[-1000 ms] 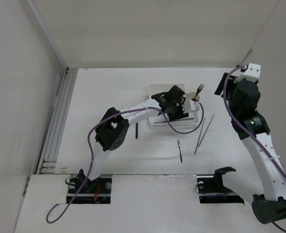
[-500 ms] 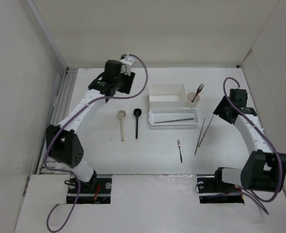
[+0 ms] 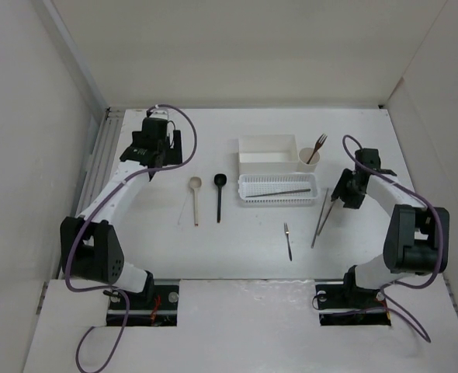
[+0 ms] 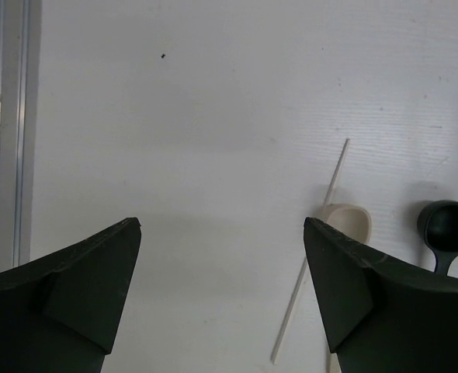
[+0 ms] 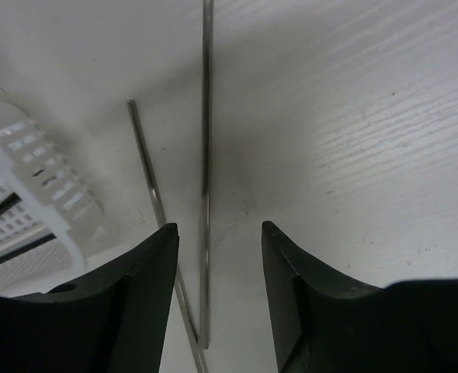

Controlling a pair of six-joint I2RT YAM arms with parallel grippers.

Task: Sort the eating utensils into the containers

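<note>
A beige spoon (image 3: 195, 185) and a black spoon (image 3: 220, 180) lie left of the white perforated basket (image 3: 310, 189), which holds one dark stick (image 3: 278, 192). The white box (image 3: 266, 149) stands behind it. The beige cup (image 3: 307, 159) holds a dark fork (image 3: 318, 145). Two thin sticks (image 3: 323, 216) and a small fork (image 3: 288, 239) lie on the table. My left gripper (image 3: 148, 165) is open and empty, left of the spoons; its wrist view shows the beige spoon (image 4: 347, 223), a pale stick (image 4: 310, 256) and the black spoon (image 4: 448, 233). My right gripper (image 5: 217, 229) is open over the sticks (image 5: 206, 155), one lying between its fingers.
A metal rail (image 3: 97, 186) runs along the table's left edge, also in the left wrist view (image 4: 8, 132). The basket's corner (image 5: 35, 194) is just left of my right gripper. Walls enclose the table at the back and sides.
My left arm has swung from the basket to the back left of the table, open and empty. My right arm has come down from the far right to the two sticks.
</note>
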